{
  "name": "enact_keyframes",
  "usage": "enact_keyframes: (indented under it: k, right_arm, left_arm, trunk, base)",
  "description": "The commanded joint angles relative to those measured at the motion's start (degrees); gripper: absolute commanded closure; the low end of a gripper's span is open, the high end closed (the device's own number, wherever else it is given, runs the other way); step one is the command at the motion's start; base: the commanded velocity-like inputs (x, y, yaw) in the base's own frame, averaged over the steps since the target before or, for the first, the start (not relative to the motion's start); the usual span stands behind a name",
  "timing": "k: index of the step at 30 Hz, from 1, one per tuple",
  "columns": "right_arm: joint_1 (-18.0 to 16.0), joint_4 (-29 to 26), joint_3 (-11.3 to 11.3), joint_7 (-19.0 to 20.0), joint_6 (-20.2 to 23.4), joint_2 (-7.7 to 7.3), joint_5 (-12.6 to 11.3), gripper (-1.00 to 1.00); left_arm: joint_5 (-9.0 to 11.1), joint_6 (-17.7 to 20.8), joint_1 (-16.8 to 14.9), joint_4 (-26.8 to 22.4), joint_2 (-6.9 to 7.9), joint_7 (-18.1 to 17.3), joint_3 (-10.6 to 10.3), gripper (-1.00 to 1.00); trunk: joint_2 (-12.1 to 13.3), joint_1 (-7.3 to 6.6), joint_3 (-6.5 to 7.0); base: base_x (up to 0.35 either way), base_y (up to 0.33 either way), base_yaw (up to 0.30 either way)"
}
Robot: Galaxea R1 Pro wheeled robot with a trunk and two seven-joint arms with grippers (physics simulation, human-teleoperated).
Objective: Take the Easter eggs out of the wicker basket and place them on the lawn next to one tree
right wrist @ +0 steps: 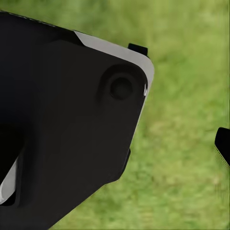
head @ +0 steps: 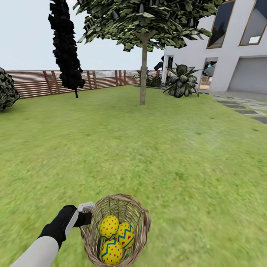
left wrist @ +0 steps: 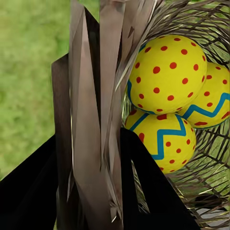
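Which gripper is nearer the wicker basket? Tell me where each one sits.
Left. The left gripper clamps the wicker basket at its rim; the right gripper's position relative to it cannot be told.

Lawn (head: 155, 155) open up to tree (head: 143, 74); left pincer (head: 86, 218) clamped over basket (head: 142, 222) rim.

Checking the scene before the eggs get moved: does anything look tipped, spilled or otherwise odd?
Nothing is spilled: all three Easter eggs lie inside the wicker basket. The basket does look tilted rather than standing flat, with the left end effector clamped on its rim. The lawn and tree look normal.
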Motion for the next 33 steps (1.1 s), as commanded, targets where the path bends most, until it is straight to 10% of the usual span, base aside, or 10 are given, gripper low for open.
enact_keyframes:
  k: [1,33]
  right_arm:
    - [-0.1,0.2,-0.5,0.1,-0.4,-0.04,0.4,-1.00]
    - [-0.1,0.2,-0.5,0.1,-0.4,-0.05,0.4,-1.00]
  left_arm:
    - [0.7,0.3,0.0,-0.1,-0.01,-0.2,0.2,1.00]
    - [0.7,0.3,0.0,-0.1,-0.01,-0.2,0.2,1.00]
  trunk:
    - [-0.1,0.05,-0.08]
    - [-0.1,0.05,-0.08]
  base:
    - [0.324,0.098,0.000]
    - [0.324,0.095,0.000]
